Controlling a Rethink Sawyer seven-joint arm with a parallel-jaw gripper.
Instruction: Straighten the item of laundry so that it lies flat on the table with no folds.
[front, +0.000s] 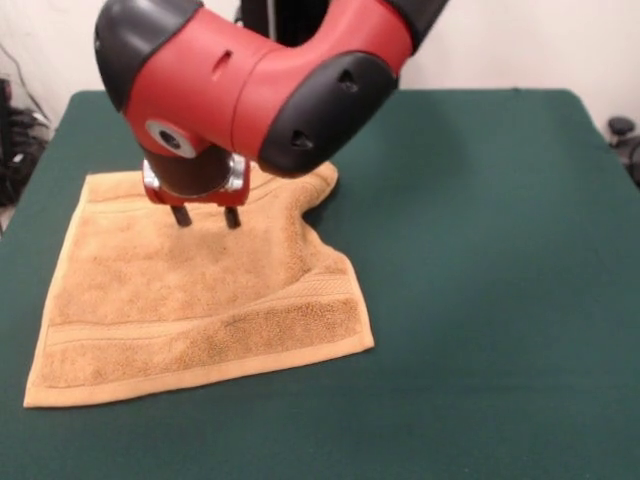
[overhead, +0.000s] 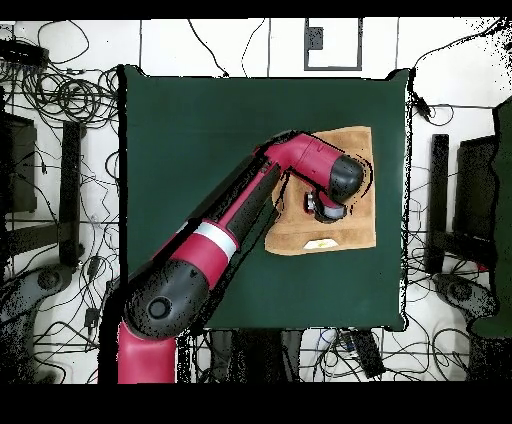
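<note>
The item of laundry (front: 200, 300), a golden-tan terry towel, lies on the left part of the dark green table (front: 480, 250). Its near edge with the woven band lies flat. The far right corner (front: 318, 185) is bunched, and a fold runs down its right side. My gripper (front: 206, 217) hangs open over the towel's far part, fingertips just at the cloth with nothing between them. In the overhead view the arm covers the towel's (overhead: 352, 145) middle, the gripper (overhead: 322, 208) shows over it, and a small white tag (overhead: 322, 243) lies near one edge.
Bare green table (overhead: 200, 140) stretches wide beside the towel. Cables and dark equipment (overhead: 40, 190) crowd the floor around the table. A white sheet with a black square (overhead: 330, 40) lies beyond the far edge.
</note>
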